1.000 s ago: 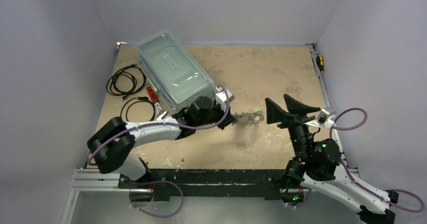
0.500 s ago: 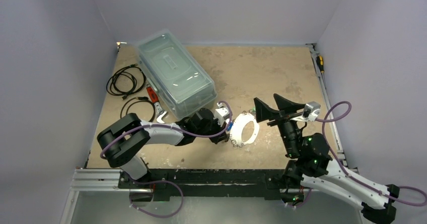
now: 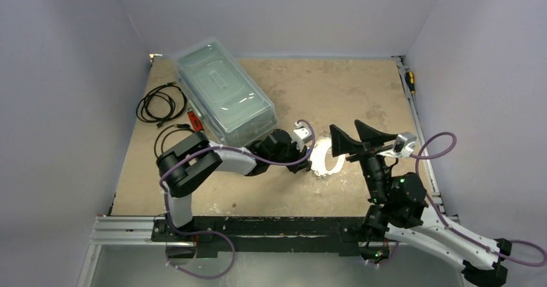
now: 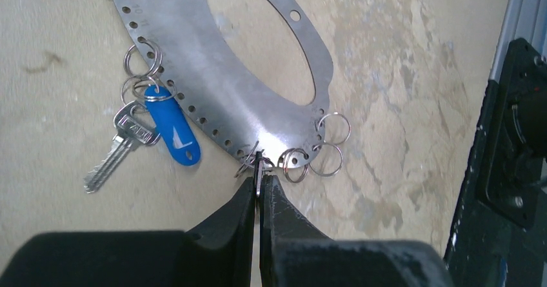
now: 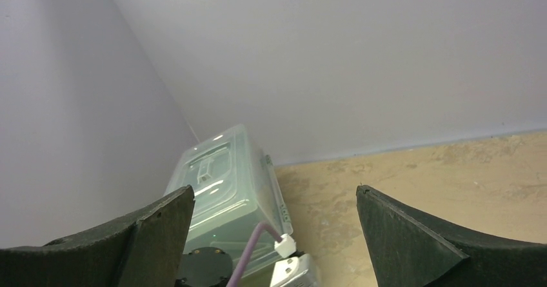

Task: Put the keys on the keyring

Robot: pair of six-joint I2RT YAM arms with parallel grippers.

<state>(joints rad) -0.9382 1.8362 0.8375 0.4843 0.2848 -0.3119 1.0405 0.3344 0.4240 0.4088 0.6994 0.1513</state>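
The keyring [image 4: 219, 87] is a pale metal band with a row of holes and several small rings, lying flat on the table. A blue tag [image 4: 171, 129] and a silver key [image 4: 119, 155] hang from rings on its left edge. My left gripper [image 4: 259, 178] is shut on a small ring seen edge-on at the band's near edge. From above, the left gripper [image 3: 308, 159] sits at the keyring's [image 3: 319, 162] left side. My right gripper [image 3: 344, 125] hovers open just right of the loop, with nothing between its fingers [image 5: 161, 222].
A clear plastic lidded box [image 3: 222, 97] lies diagonally at the back left, also in the right wrist view [image 5: 219, 177]. Coiled black cables [image 3: 161, 103] and a small red item [image 3: 192, 119] lie left of it. A screwdriver [image 3: 410, 80] rests by the right wall.
The left arm has brought the keyring down from the air, then dragged it right toward the right gripper. The right gripper shifted left and stayed open.
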